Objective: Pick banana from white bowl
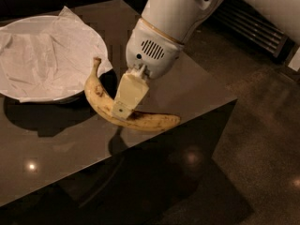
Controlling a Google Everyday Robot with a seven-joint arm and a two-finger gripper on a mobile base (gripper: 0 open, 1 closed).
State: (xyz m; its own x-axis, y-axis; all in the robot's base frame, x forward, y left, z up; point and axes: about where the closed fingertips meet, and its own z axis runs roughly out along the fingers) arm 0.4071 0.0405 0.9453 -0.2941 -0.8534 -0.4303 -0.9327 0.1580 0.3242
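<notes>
The dark glossy surface [187, 86] carries a large round white paper-lined bowl [56, 99] towards its far left corner. The white arm's [178, 8] cream two-finger gripper [123, 110] hangs just right of the bowl, near the front edge. The curved speckled yellow banana [152, 122] is outside the bowl. Its long axis runs crosswise through the jaws, which are clamped narrow on its middle.

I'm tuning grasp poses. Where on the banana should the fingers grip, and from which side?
Grip the banana at mid-length, from above, fingers across its narrow width: it curves away evenly to both ends, so it should balance there. The gripper sits at that spot, beside the white bowl.
</notes>
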